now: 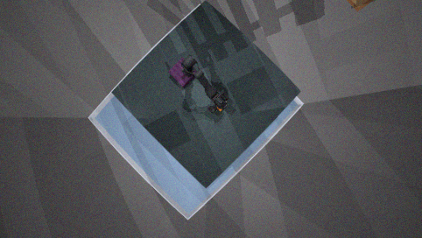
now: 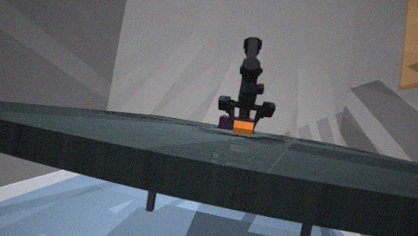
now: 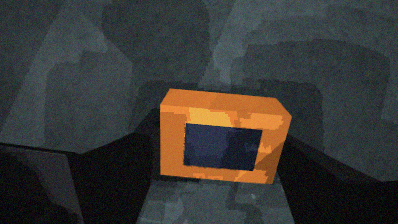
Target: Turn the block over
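The orange block [image 1: 220, 109] [image 2: 244, 127] [image 3: 172, 142] is between the fingers of my gripper [image 2: 244, 123] [image 3: 220, 133], which is shut on it. Its marked side, with a dark blue rectangle [image 3: 220, 147], faces the wrist camera. In the exterior view, a plain orange side faces the camera, with a thin dark strip along its top edge. The block is low over the dark table [image 1: 206, 162] [image 2: 130, 143]; whether its underside touches the table cannot be told. In the top view, the arm hides most of the block.
A purple block-like thing [image 1: 179, 74] [image 2: 225, 122] is beside the arm's base, behind the gripper in the exterior view. The table's edges lie well away from the gripper. An orange-brown object [image 1: 360, 3] [image 2: 409, 52] is far off beyond the table.
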Robot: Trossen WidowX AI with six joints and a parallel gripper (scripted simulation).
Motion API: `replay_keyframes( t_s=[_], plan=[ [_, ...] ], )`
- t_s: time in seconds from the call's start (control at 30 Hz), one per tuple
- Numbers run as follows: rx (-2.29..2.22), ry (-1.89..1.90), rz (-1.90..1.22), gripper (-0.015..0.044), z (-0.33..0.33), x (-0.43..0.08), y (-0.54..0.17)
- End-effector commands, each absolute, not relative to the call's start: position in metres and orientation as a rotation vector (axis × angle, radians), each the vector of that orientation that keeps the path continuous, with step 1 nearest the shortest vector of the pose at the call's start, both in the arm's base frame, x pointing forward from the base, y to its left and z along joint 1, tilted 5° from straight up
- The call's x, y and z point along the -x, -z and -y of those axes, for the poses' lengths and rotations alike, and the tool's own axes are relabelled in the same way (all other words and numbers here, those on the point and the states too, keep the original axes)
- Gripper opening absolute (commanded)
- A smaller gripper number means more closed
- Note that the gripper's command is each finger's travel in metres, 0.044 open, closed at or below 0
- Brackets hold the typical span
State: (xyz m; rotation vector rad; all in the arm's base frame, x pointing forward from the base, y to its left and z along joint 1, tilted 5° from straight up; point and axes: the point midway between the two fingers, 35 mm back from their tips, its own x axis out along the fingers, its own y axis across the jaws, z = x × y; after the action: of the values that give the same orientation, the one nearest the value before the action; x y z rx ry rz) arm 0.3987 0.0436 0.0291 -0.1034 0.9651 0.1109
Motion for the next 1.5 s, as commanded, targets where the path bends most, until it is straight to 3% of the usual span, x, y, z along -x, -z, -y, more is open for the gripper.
replay_keyframes(
  t_s=[0.0, 0.43, 1.47],
  plan=[
    [0.102, -0.122, -0.878, 0.0, -0.044, -0.396, -0.038],
    [0.101, -0.122, -0.859, 0.0, -0.044, -0.397, -0.037],
    [0.059, -0.141, -0.416, 0.0, -0.045, -0.41, -0.003]
  ],
)
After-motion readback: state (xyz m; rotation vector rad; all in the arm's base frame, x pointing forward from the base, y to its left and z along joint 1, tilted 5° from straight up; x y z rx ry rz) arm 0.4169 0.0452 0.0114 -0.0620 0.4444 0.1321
